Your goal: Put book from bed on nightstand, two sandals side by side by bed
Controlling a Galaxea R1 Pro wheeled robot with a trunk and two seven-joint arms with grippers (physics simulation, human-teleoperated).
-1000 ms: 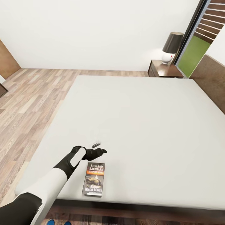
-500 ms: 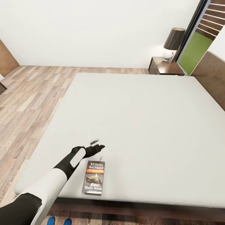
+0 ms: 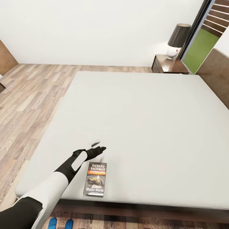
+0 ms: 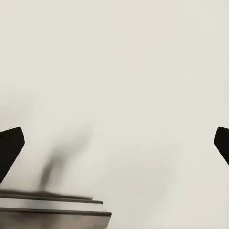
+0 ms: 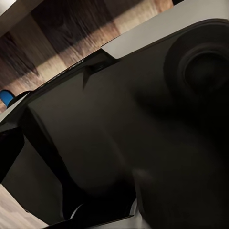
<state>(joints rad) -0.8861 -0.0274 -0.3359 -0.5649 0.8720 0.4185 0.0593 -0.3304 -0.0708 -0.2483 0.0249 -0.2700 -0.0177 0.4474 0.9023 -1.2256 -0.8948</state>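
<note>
Left claw (image 3: 97, 148) hovers low over the bed (image 3: 143, 127), fingers spread wide, holding nothing. Book (image 3: 95, 179) lies flat on mattress just behind claw, toward robot, near bed's front edge. Sandals (image 3: 59, 223) on floor further back; nightstand (image 3: 168, 65) far beyond claw w/ lamp (image 3: 177, 40).

Pale grey-white mattress of the bed (image 4: 124, 71) spreads across the left wrist view. Two dark fingertips (image 4: 9, 148) of the left hand (image 4: 114, 145) sit wide apart at opposite edges. A soft shadow falls between them, above a thin grey layered edge (image 4: 52, 210).
</note>
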